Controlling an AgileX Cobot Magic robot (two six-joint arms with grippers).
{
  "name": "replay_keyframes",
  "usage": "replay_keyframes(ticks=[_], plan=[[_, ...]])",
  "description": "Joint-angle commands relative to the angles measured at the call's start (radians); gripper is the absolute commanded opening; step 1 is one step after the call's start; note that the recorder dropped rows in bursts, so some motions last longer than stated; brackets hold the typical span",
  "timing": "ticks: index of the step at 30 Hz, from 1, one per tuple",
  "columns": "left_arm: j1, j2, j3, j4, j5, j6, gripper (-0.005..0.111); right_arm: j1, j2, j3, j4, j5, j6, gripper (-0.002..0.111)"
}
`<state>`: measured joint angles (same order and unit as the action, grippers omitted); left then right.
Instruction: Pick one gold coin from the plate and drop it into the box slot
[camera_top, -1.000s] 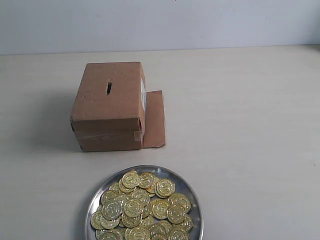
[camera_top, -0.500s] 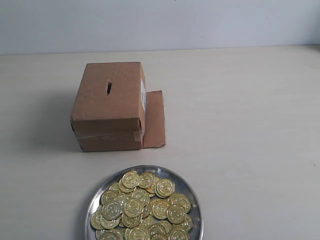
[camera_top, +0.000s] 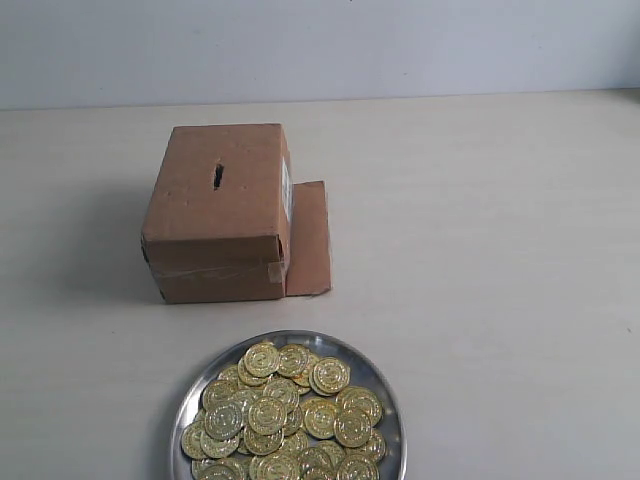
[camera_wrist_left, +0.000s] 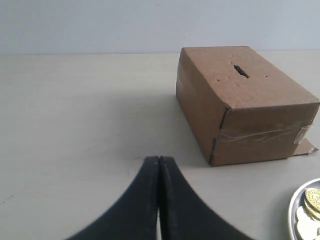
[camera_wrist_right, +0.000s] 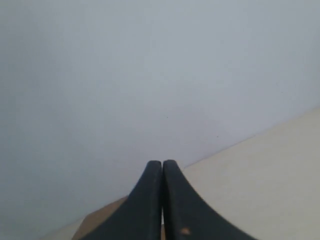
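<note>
Right now, as you looked on, your left gripper (camera_wrist_left: 159, 161) was closed, its two black fingers pressed flat together with nothing between them. It hung low over the bare surface (camera_top: 480, 250), apart from the box (camera_top: 220, 210), facing one of its corners. Your right gripper (camera_wrist_right: 162, 164) was closed in the same way and held nothing. It pointed at the pale wall (camera_top: 320, 45) along the surface's far edge. A small brown sliver showed beside it, too little for you to tell what it was.

You had the box standing upright toward the wall edge of the surface, left of the middle. The box slot (camera_top: 218, 177) was a short dark slit in its top face, running from the wall side toward the plate side. Clear tape crossed the seam on the side facing the plate. A loose flap (camera_top: 308, 238) lay flat on the surface against the box's right side, under a white label (camera_top: 286, 190).

You had the plate (camera_top: 372, 372) at the opposite edge, away from the wall and apart from the box. It was heaped with gold coins (camera_top: 280, 410), overlapping in several layers. Neither gripper touched the coins, the plate or the box.
</note>
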<state>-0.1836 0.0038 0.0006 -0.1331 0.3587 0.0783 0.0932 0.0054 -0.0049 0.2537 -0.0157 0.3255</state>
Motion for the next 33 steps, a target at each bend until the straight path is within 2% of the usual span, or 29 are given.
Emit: replay_keyframes(ticks=[1, 7, 12, 14, 18, 23, 27, 33], plan=[[-0.006, -0.004, -0.001, -0.002, -0.006, -0.004, 0.0, -0.006, -0.005, 0.002, 0.025, 0.016, 0.019, 0.0], [-0.006, -0.004, -0.001, -0.002, -0.006, -0.004, 0.0, -0.006, -0.005, -0.114, 0.017, 0.13, -0.03, 0.0], [-0.006, -0.004, -0.001, -0.002, -0.006, -0.004, 0.0, -0.006, -0.005, -0.266, 0.038, 0.323, -0.144, 0.0], [-0.006, -0.004, -0.001, -0.002, -0.006, -0.004, 0.0, -0.006, 0.025, -0.334, 0.1, 0.436, -0.275, 0.0], [-0.006, -0.004, -0.001, -0.002, -0.006, -0.004, 0.0, -0.006, 0.117, -0.447, 0.326, 0.67, -0.679, 0.0], [-0.006, -0.004, -0.001, -0.002, -0.006, -0.004, 0.0, -0.006, 0.264, -0.548, 0.54, 0.893, -0.937, 0.0], [-0.006, -0.004, -0.001, -0.002, -0.006, -0.004, 0.0, -0.006, 0.422, -0.62, 0.553, 0.992, -1.003, 0.0], [-0.006, -0.004, -0.001, -0.002, -0.006, -0.004, 0.0, -0.006, 0.652, -0.713, 0.547, 1.034, -1.058, 0.0]])
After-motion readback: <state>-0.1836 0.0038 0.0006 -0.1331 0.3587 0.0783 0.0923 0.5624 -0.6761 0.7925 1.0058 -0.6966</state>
